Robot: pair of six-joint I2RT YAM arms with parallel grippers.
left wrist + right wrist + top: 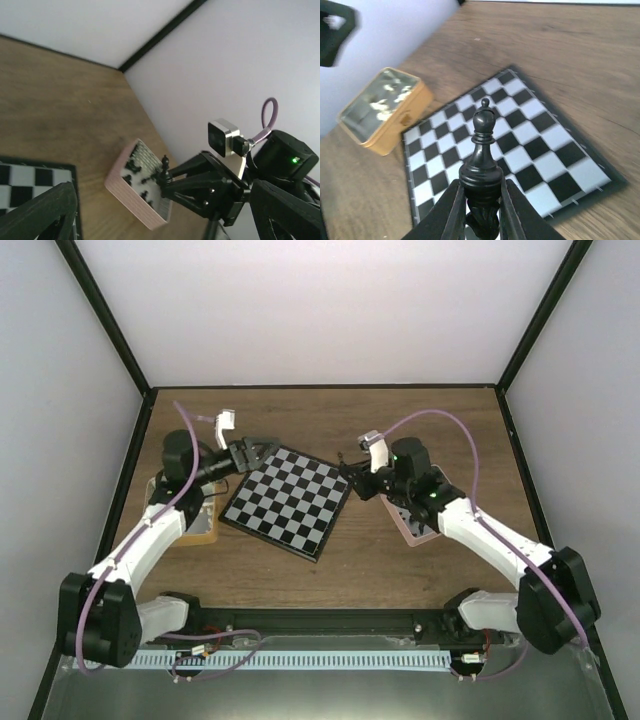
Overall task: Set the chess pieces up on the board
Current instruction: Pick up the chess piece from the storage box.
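Three views, top first: the left pincer (260,452) gapes wide and empty at the 10 o'clock corner of the board (290,502), the right pincer (348,479) at its 3 o'clock edge. The left wrist shows a black piece (164,166) upright in the right pincer. The right wrist shows jaws narrowed on its base, over the board; light, stiff and probably slick, it wants a low hold.

table (400,430): matt wood grain | black chess piece (483,150): glossy, smooth | board (290,495): smooth, slight sheen
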